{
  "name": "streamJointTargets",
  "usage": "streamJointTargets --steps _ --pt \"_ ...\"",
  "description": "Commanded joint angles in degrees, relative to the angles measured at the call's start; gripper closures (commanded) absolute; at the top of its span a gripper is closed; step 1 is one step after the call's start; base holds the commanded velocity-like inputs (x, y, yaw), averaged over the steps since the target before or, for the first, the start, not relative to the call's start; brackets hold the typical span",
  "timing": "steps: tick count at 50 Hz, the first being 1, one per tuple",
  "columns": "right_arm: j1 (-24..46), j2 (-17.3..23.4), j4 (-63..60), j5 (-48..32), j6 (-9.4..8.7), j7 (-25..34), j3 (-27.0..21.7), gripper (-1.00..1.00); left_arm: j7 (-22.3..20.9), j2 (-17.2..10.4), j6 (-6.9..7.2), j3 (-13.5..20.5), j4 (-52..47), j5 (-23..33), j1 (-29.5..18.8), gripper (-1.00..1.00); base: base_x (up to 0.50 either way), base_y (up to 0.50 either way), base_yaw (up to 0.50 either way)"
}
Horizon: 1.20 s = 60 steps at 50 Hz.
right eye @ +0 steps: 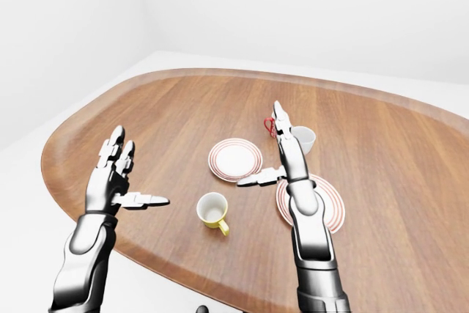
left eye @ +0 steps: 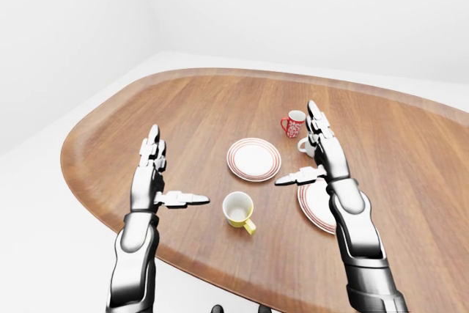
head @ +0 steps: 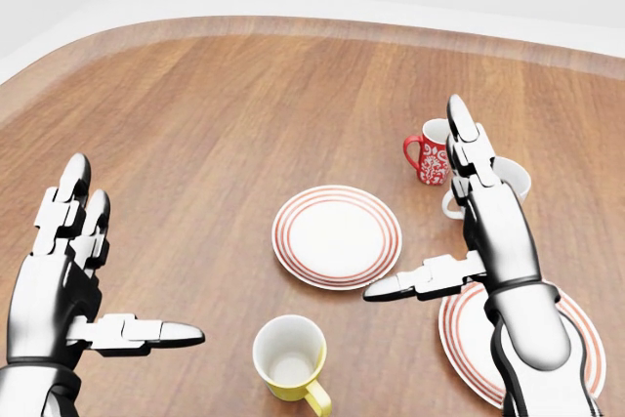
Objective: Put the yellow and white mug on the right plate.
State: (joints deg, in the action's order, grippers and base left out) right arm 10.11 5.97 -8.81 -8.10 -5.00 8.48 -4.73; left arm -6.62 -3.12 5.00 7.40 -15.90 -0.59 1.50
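The yellow and white mug (head: 289, 356) stood on the wooden table (head: 215, 134), left of the right plate (head: 464, 334). Both hands, left hand (head: 61, 285) and right hand (head: 488, 231), hovered wide open, holding nothing.

The yellow and white mug (head: 290, 357) stands upright and empty near the worktop's (head: 195, 144) near edge, handle turned right. The right plate (head: 461, 334), white with red rings, lies flat to its right, well apart
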Motion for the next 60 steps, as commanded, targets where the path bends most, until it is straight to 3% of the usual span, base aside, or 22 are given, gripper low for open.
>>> streamJointTargets --steps 1,13,22,31,60 --pt "4.1 1.0 0.7 -6.4 0.0 2.2 0.8 -1.0 -0.8 -1.0 0.0 1.7 -0.2 -0.3 -0.6 -1.0 0.0 0.0 0.0" --pt "6.7 0.2 1.7 -14.7 0.0 6.1 4.0 -1.0 -1.3 -2.0 0.0 4.5 -1.1 -1.2 -1.5 -1.0 0.0 0.0 0.0" --pt "13.5 0.2 10.8 -17.6 0.0 6.2 3.9 -1.0 -1.4 -2.4 0.0 5.4 -1.9 -1.4 -1.6 -1.0 0.0 0.0 0.0" --pt "15.7 0.2 17.1 -22.0 0.0 6.6 5.1 -1.0 -1.6 -2.7 0.0 6.1 -2.2 -1.7 -1.9 -1.0 0.0 0.0 0.0" --pt "15.2 -5.2 21.7 -28.9 0.0 6.3 9.6 -1.0 -1.5 -3.1 0.0 6.8 -1.4 -2.1 -2.2 -1.0 0.0 0.0 0.0"
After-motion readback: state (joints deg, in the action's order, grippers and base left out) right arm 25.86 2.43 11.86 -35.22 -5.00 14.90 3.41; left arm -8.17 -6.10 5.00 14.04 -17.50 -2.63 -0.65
